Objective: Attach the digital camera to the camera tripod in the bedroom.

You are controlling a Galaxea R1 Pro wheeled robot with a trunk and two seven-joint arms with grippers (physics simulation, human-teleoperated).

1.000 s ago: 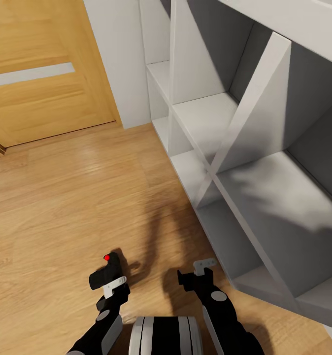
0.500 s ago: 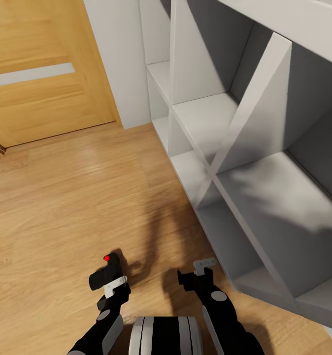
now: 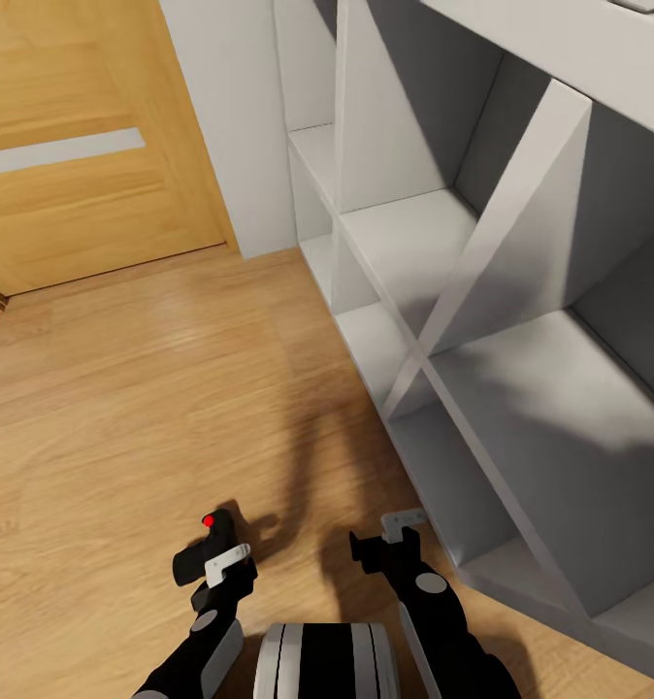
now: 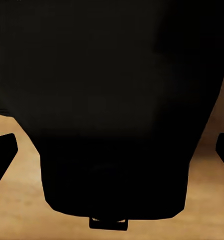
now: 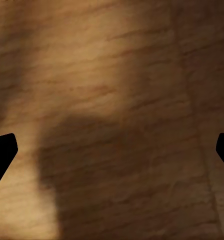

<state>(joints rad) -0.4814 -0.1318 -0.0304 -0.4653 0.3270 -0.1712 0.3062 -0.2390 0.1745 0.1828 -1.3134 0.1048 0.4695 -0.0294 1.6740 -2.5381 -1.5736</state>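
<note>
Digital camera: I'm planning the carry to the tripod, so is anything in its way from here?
The left gripper holds the digital camera over bare wood floor. The tripod isn't in these pictures, so the route can't be judged. Nearby, the white cubby shelf stands close on the right and a wooden door ahead-left.

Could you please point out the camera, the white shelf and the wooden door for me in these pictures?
Camera (image 3: pixel 203 549), head view: on its dark body, below the red dot.
White shelf (image 3: pixel 409 231), head view: on a bare shelf board.
Wooden door (image 3: pixel 84 209), head view: on its lower panel.
</note>
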